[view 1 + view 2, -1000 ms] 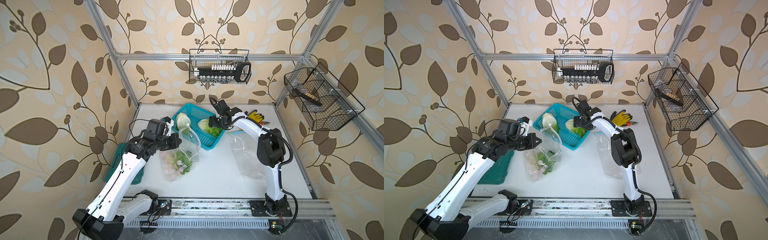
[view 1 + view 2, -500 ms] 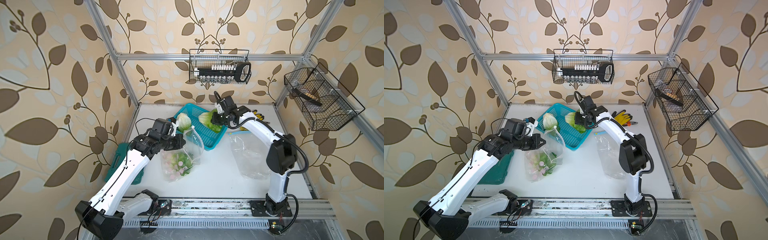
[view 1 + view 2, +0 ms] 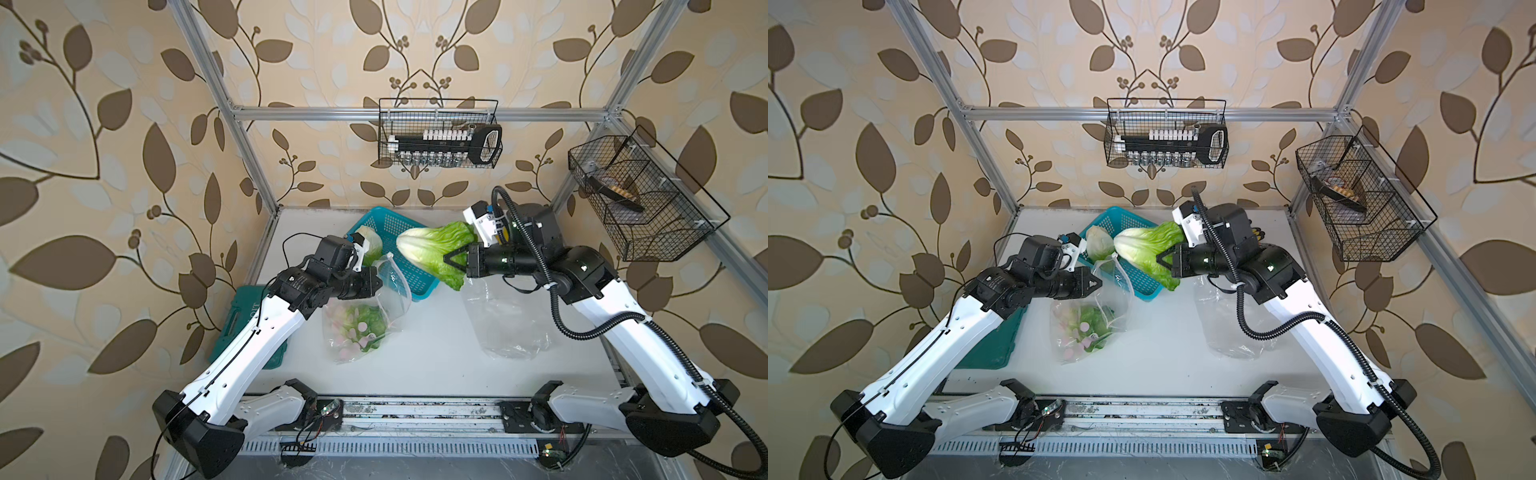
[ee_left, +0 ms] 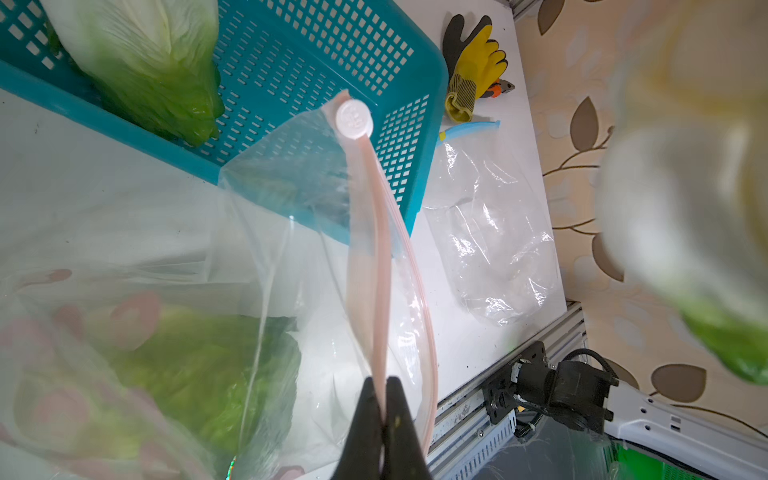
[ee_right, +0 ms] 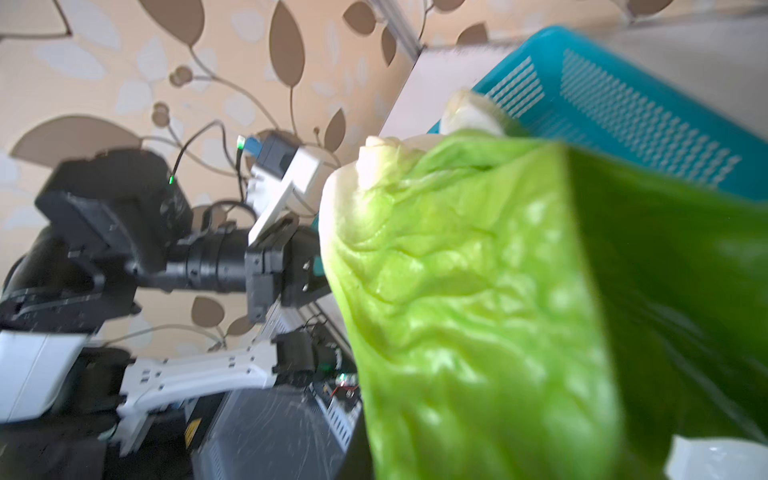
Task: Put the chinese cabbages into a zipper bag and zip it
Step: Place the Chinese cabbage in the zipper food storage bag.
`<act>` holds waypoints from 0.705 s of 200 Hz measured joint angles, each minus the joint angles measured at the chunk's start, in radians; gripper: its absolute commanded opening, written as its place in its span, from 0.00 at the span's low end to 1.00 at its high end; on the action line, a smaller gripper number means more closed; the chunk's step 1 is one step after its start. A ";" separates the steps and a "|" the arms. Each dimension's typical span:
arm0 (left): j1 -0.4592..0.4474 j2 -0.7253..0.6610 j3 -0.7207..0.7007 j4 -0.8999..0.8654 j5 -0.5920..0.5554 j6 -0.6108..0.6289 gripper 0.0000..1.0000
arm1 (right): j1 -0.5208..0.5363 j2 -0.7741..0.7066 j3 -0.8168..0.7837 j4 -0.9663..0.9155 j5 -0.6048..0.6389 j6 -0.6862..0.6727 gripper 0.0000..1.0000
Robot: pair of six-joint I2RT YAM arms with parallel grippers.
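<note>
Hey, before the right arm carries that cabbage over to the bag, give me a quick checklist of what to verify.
1. The right gripper has its jaws shut on the cabbage, at its leafy end: ok.
2. The left gripper pinches the zipper bag by its rim: ok.
3. Bag mouth wide enough for the cabbage: cannot tell; the zip strips stand close together in the left wrist view.
4. The slider sits at the zip's far end: ok.
5. Way from cabbage to bag mouth free in both top views: ok.
6. Room in the bag above the greens inside: ok.
</note>
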 measured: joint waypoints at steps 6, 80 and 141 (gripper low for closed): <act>-0.002 0.000 0.003 0.000 -0.001 -0.003 0.00 | 0.024 0.000 -0.025 0.008 -0.009 0.017 0.00; -0.042 -0.028 0.007 -0.007 -0.024 -0.015 0.00 | 0.066 0.061 -0.278 0.097 -0.055 0.131 0.00; -0.217 0.000 0.028 0.014 0.005 0.005 0.00 | 0.067 0.128 -0.247 0.249 -0.186 0.261 0.00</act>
